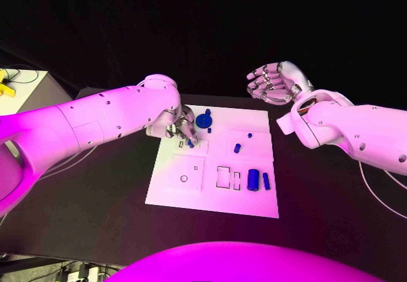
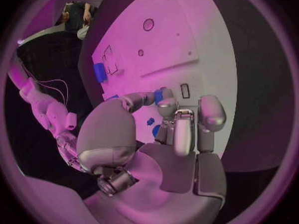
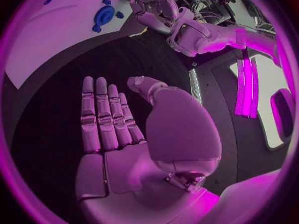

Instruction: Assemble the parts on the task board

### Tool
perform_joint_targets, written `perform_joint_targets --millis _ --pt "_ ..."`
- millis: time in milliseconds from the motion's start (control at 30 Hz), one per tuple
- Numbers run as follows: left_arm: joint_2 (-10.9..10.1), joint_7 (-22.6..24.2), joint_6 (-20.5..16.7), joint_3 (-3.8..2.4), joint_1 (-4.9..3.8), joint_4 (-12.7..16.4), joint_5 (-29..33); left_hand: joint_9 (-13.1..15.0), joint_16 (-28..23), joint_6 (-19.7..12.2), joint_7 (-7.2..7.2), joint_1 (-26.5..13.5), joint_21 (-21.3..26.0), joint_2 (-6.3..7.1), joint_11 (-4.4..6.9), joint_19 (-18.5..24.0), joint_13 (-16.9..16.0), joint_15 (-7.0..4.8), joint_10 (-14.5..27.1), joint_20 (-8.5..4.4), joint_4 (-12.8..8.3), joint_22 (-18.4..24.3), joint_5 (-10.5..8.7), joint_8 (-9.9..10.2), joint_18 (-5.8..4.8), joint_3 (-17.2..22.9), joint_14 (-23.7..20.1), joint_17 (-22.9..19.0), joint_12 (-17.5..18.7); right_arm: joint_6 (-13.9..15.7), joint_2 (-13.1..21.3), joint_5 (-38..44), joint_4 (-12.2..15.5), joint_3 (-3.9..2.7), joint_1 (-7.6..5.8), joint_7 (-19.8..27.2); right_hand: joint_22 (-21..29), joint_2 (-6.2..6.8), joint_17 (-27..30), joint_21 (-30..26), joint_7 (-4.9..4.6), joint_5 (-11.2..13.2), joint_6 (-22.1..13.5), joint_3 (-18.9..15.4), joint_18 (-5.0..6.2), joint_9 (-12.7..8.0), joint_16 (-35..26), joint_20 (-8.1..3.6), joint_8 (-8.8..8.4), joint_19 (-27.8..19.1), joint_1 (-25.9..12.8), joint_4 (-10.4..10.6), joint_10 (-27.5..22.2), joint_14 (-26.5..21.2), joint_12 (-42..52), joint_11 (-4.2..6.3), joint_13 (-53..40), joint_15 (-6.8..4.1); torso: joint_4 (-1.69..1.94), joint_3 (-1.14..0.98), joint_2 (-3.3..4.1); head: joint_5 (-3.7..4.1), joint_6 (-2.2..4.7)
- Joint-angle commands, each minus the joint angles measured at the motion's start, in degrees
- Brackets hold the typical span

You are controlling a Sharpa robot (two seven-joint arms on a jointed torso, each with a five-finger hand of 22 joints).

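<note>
Two hands work over a black table (image 1: 76,205) with the white board (image 1: 216,161) at its centre. Going left to right: the left hand (image 1: 176,126) hangs over the board's far left part, about 11 o'clock from the board's middle, fingers curled down with the tips close together. In the left wrist view that hand (image 2: 177,129) pinches a small blue part (image 2: 159,95) between thumb and fingertips just above the board, with more bits of blue showing under the fingers. At 1 o'clock of the left hand, just beside it, a blue gear (image 1: 204,121) lies flat on the board; the right wrist view shows it too (image 3: 104,16). A small blue peg (image 1: 237,148) stands near the board's centre. Toward 4 o'clock on the board a blue cylinder (image 1: 253,176) and a thin blue bar (image 1: 266,181) lie side by side, just right of two rectangular slots (image 1: 224,177). The right hand (image 1: 273,82) is raised off the board at 1 o'clock, well apart from every part. In the right wrist view its fingers (image 3: 102,117) lie straight and side by side, the thumb apart, the palm bare and holding nothing
</note>
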State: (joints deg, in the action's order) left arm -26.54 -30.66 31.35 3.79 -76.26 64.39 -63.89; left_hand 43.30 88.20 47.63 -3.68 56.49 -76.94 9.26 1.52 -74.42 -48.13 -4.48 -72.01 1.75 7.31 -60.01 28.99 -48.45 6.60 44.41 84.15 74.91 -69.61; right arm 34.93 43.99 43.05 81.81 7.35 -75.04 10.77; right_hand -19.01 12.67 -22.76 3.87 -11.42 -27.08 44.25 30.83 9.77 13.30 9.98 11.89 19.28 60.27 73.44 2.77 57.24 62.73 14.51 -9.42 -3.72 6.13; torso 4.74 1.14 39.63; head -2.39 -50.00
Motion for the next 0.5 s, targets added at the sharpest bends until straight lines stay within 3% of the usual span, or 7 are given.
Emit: perform_joint_targets --millis 33,500 --pt "0.13 0.37 -1.41 -0.03 -0.01 0.18 -0.12 0.04 0.14 1.30 0.98 0.62 -0.30 -1.19 0.02 -0.31 -0.04 -0.19 -0.16 0.00 -11.19 -0.05 0.17 -0.30 -0.68 10.84 4.82 11.44 -0.27 -0.70 -0.03 0.14 0.01 -0.03 0.05 0.65 0.05 -0.15 0.05 -0.18 -2.52 -0.19 -0.34 0.07 0.60 -0.05 -0.24 0.38 0.23 0.02 -0.49 -0.26 -0.01 -0.13 -0.24 -0.51 0.06 0.40 -0.02 0.04 0.01 -0.01 0.00" --pt "-0.03 0.23 -0.76 -0.03 0.00 0.64 -0.58 0.07 0.13 1.36 1.00 0.60 -0.35 -1.18 0.04 -0.34 0.21 -0.21 -0.11 -0.01 -11.22 -0.10 0.20 -0.26 -0.69 10.91 4.82 11.42 -0.15 -0.80 -0.05 0.14 -0.08 -0.03 0.12 0.57 0.18 -0.16 0.10 -0.18 -2.52 -0.20 -0.33 0.07 0.61 -0.06 -0.31 0.40 0.25 0.02 -0.52 -0.28 0.00 -0.11 -0.24 -0.51 0.06 0.41 0.05 0.08 -0.02 0.03 0.00"
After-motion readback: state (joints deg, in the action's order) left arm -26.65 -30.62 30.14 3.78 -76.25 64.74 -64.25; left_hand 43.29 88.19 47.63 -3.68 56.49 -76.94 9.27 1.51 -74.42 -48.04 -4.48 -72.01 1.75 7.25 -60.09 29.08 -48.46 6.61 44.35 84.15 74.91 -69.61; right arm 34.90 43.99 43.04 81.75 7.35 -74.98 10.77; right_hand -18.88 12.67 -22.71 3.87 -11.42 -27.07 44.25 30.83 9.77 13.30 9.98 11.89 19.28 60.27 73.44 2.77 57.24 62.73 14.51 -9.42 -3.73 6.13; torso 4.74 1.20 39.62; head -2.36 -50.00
